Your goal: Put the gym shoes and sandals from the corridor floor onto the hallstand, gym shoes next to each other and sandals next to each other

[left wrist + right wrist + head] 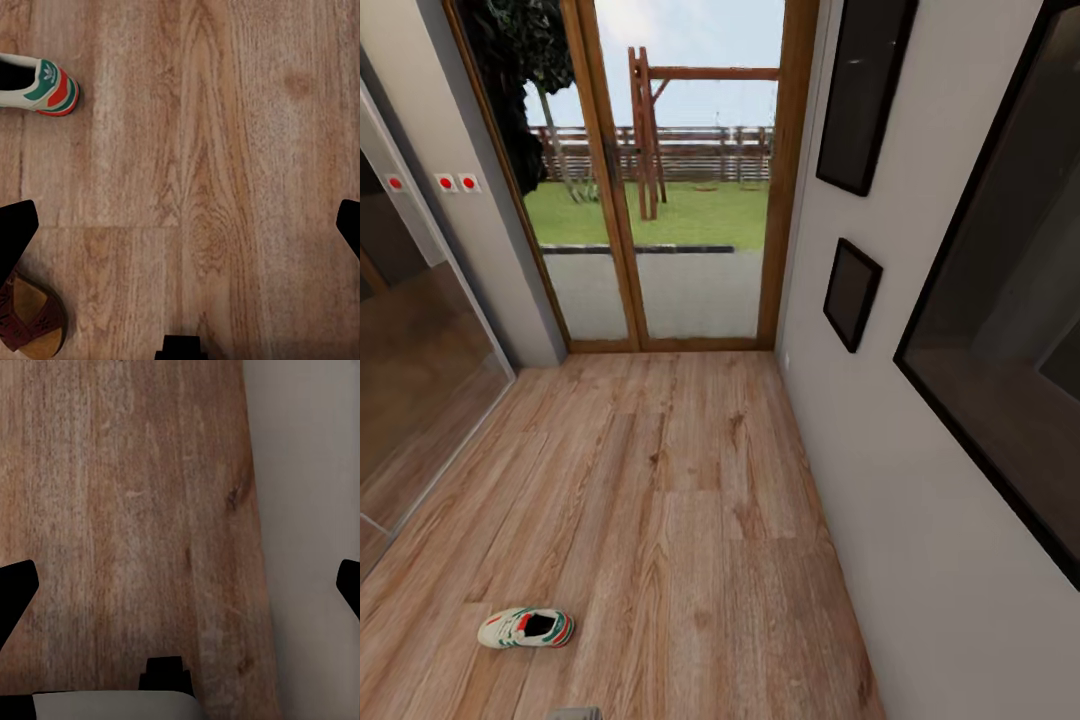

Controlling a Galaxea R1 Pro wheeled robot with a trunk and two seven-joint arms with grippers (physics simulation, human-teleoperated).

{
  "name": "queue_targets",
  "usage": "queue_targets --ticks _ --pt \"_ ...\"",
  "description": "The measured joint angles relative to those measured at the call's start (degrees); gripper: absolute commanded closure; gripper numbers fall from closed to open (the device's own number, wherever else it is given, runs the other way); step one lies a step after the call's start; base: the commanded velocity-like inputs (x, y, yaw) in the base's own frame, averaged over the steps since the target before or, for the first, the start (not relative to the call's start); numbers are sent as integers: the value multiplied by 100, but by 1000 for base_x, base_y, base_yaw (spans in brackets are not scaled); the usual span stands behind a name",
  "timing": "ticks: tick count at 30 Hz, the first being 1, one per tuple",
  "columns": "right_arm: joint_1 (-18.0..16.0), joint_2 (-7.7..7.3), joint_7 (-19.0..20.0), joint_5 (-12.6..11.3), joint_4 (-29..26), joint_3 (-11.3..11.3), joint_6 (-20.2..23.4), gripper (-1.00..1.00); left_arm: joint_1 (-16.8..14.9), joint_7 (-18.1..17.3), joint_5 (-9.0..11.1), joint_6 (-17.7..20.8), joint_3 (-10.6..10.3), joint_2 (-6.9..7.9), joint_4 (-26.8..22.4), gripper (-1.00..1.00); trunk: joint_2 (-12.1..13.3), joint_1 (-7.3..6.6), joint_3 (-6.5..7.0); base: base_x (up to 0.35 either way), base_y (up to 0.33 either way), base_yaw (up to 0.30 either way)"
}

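One gym shoe [526, 628] is lying on the floor [690, 520] at seven o'clock, a sandal [28, 319] peeking beside the left gripper [184, 225]. Both grippers' fingers are spread, holding nothing; we're looking at the search-and-approach step, and next comes lowering onto that shoe.

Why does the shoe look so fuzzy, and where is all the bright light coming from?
Head view: daylight comes through the glass door, and the gym shoe looks small and soft-edged. Left wrist view: its heel shows sharper, and the sandal lies dimmer at the edge. Right wrist view: the floor looks evenly lit, slightly blurry.
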Motion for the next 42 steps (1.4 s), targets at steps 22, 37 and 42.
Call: queue_targets --ticks 22,37,42 --pt "0 4 3 0 1 3 0 -100 3 0 8 0 1 0 2 -100 0 0 0 144 -1 0" --pt "0 178 27 8 20 185 0 -100 3 2 14 0 -3 -12 10 -100 0 0 0 14 0 0" --pt "0 197 23 13 18 215 0 -100 3 6 15 0 1 -10 9 -100 0 -2 0 161 0 0"
